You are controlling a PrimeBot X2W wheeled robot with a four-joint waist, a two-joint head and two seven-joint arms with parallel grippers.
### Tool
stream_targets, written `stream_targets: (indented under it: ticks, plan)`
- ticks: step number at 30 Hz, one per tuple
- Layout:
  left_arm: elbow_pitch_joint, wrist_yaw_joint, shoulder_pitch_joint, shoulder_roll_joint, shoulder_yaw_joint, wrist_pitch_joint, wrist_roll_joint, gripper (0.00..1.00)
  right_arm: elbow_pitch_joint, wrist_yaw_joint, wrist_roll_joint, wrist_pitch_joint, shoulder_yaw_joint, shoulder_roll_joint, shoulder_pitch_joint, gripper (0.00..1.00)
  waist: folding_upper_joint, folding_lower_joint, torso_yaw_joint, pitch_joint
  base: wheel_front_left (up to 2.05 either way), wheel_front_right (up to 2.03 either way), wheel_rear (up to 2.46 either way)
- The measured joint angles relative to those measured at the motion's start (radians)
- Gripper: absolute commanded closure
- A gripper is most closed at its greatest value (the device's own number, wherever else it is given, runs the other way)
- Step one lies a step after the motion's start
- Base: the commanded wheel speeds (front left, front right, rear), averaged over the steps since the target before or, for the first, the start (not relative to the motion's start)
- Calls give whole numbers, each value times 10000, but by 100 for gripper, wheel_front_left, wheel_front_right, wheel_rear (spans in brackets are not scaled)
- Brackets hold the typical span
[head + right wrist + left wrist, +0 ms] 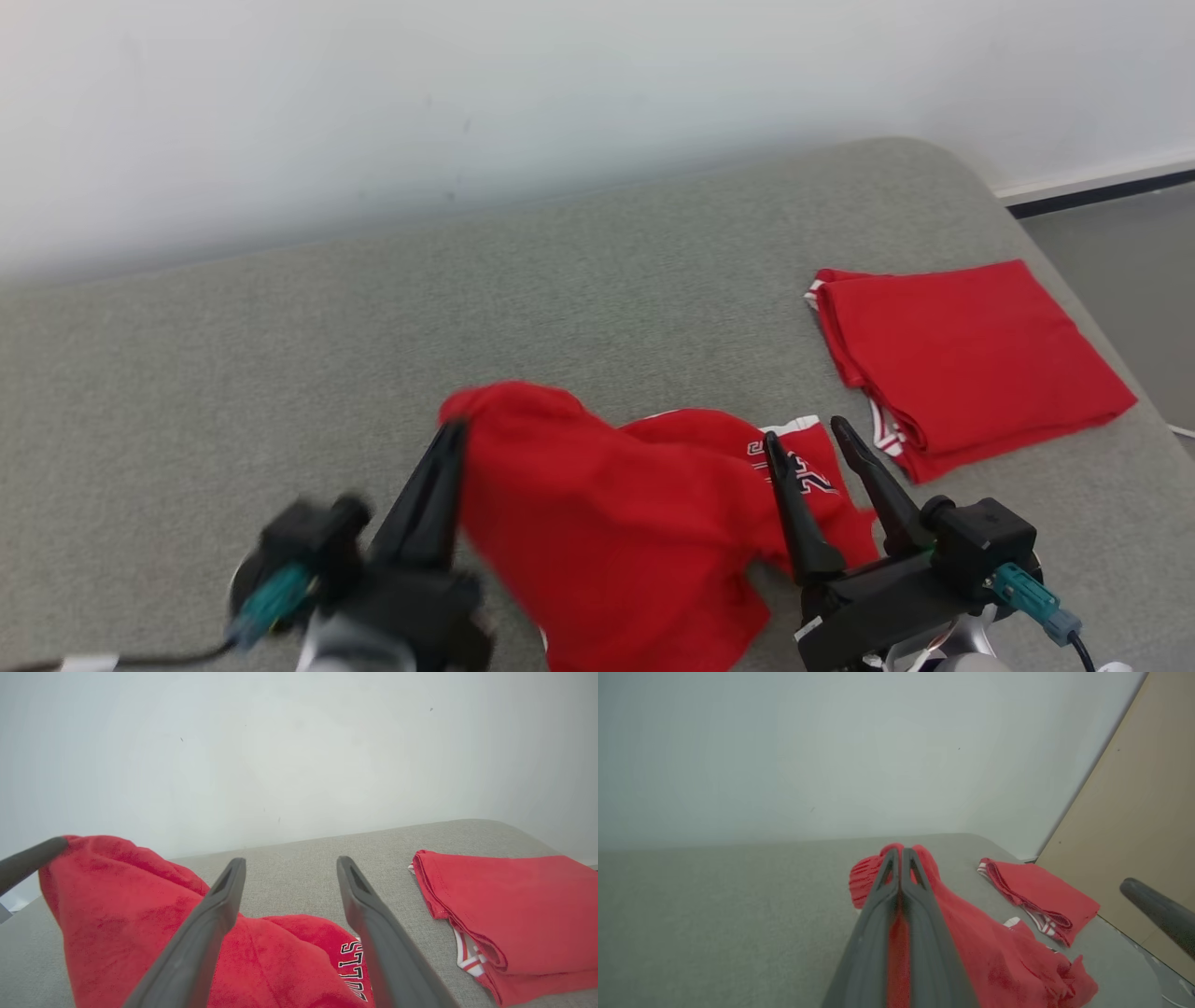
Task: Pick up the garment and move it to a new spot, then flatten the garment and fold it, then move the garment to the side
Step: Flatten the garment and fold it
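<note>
White wall (467,93) behind grey upholstered surface (233,373). Red jersey (607,523) lies crumpled at near edge, between both end effectors; long axis runs left-right. Left end effector (455,431) clamped on jersey's left edge, which stands in raised peak. Right end effector (803,434) spread wide, empty, fingers over lettered right end; right arm nearer that end. Folded red garment (971,359) lies apart, far right.
</note>
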Motion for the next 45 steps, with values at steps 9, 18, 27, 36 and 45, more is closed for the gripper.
stream_targets:
  ticks: [9,18,27,36,45]
  plan:
    - [-316,1035,3807,1344,589,1559,-1406,100,-61,0,-69,86,-77,0,39,0,0,0,775,236,0,0,0]
    - [-1392,1137,4228,1440,861,3095,-2744,0,-13,0,-69,132,4,0,-32,0,0,0,1437,273,0,0,0]
    - [-2650,1139,2538,2071,1400,3540,-2512,0,113,0,-67,132,65,2,-47,0,0,0,1199,138,0,0,0]
    - [401,623,225,1133,-153,4040,-1394,0,105,0,-12,25,123,2,-237,0,0,0,517,320,0,0,0]
    - [1841,67,-322,539,-564,3106,-1112,0,167,0,-31,-90,-127,-8,-214,0,0,1,-75,525,0,0,0]
